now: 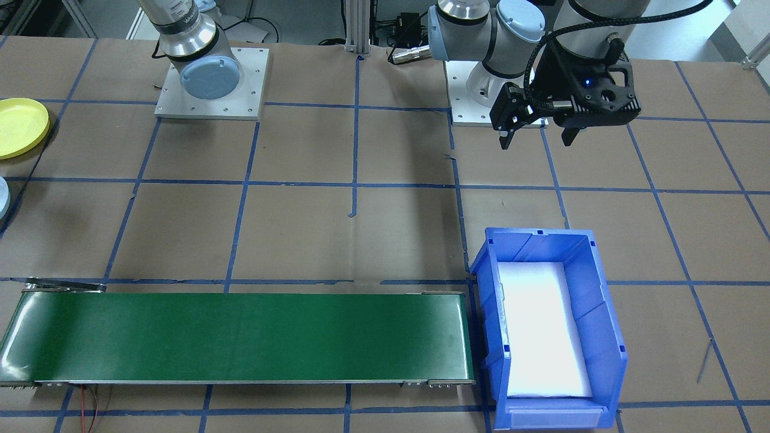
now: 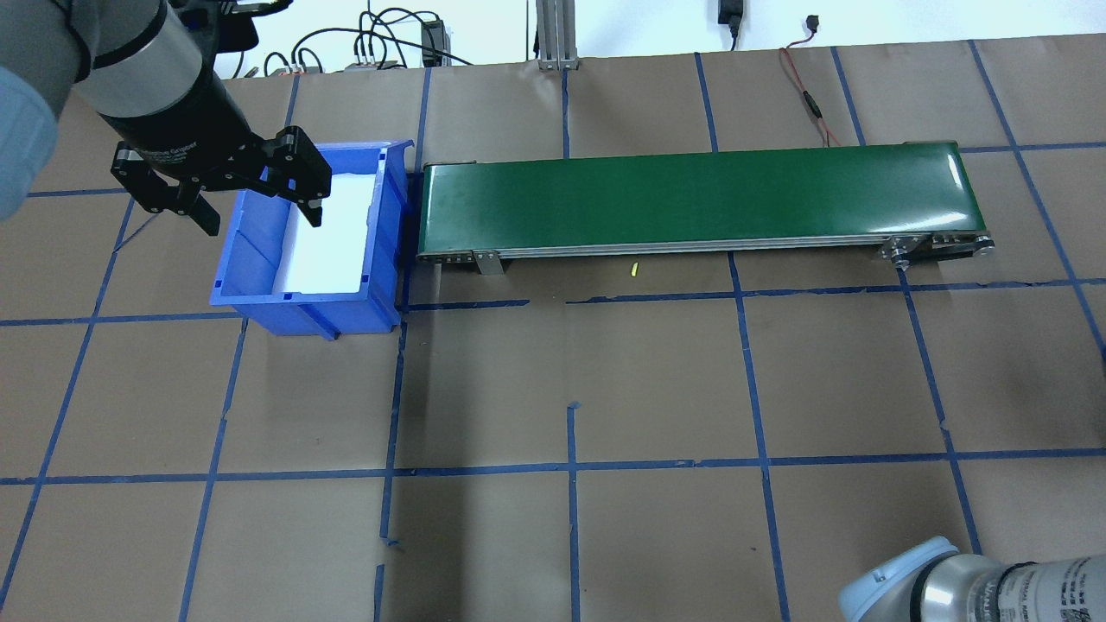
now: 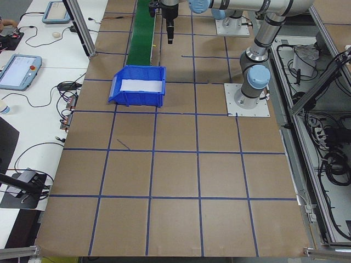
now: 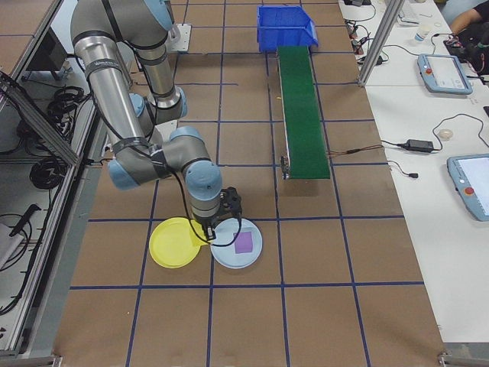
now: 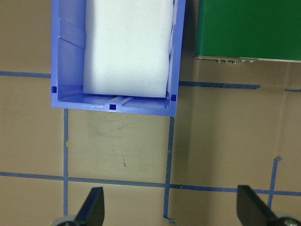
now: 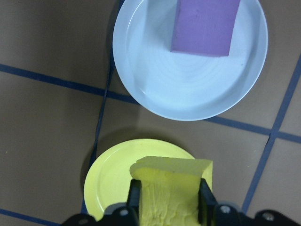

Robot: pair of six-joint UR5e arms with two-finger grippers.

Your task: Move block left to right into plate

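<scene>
A yellow foam block point(image 6: 171, 181) is clamped between the fingers of my right gripper point(image 6: 170, 197), which is shut on it just above the yellow plate point(image 6: 106, 181). From the right side view this gripper point(image 4: 217, 228) hangs between the yellow plate point(image 4: 172, 243) and a pale blue plate point(image 4: 229, 258). A purple block point(image 6: 204, 23) lies in the pale blue plate point(image 6: 188, 89). My left gripper point(image 1: 536, 133) is open and empty, hovering on the robot's side of the blue bin point(image 1: 598, 288); its fingertips point(image 5: 95, 203) frame bare table.
A green conveyor belt point(image 2: 696, 194) runs from the blue bin point(image 2: 259, 298) towards the plates' side. The bin holds only a white liner point(image 5: 127, 42). Blue tape lines grid the brown table. The yellow plate point(image 1: 21, 126) sits beside the pale blue plate.
</scene>
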